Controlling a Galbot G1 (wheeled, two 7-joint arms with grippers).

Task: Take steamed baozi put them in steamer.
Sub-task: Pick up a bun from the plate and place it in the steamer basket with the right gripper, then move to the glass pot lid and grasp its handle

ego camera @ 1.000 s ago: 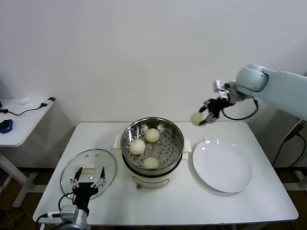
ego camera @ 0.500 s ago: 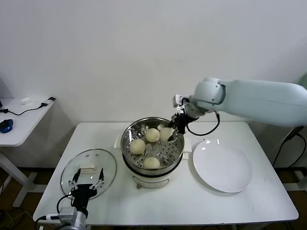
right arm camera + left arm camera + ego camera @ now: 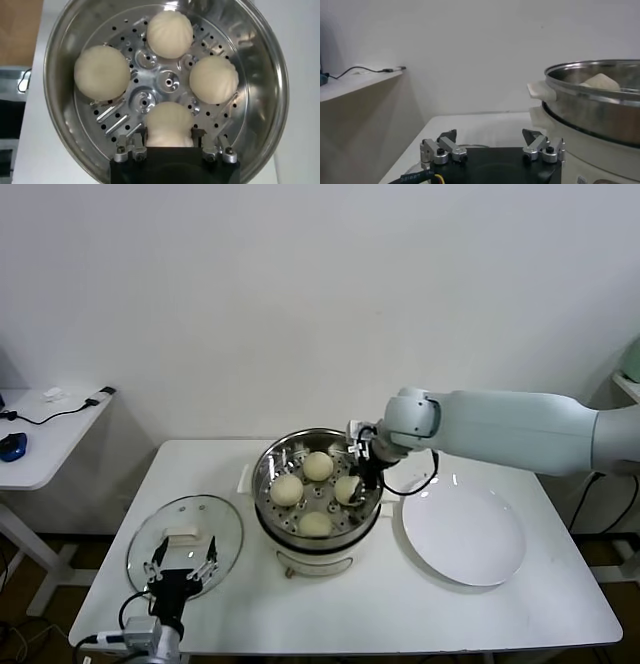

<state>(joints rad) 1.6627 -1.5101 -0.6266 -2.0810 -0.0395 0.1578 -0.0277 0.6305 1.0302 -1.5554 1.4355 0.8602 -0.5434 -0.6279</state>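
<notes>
The steamer (image 3: 268,462) stands mid-table with the steamed baozi inside. Three cream-white buns (image 3: 318,466) (image 3: 286,489) (image 3: 315,524) lie free on the perforated tray. A further bun (image 3: 346,489) (image 3: 169,122) rests on the tray at the pot's right side, with my right gripper (image 3: 353,482) (image 3: 169,136) opening around it, one finger at each flank. In the right wrist view the free buns (image 3: 169,34) (image 3: 102,72) (image 3: 214,79) ring the tray's centre. My left gripper (image 3: 182,570) (image 3: 489,136) waits open and empty at the table's front left.
A glass lid (image 3: 185,529) with a cream handle lies flat left of the steamer, just beyond the left gripper. A bare white plate (image 3: 463,529) sits right of the pot. A side table (image 3: 40,434) with cables stands at far left.
My right arm has swung left from above the plate and come down into the steamer, carrying the bun onto the tray. The left arm has stayed put.
</notes>
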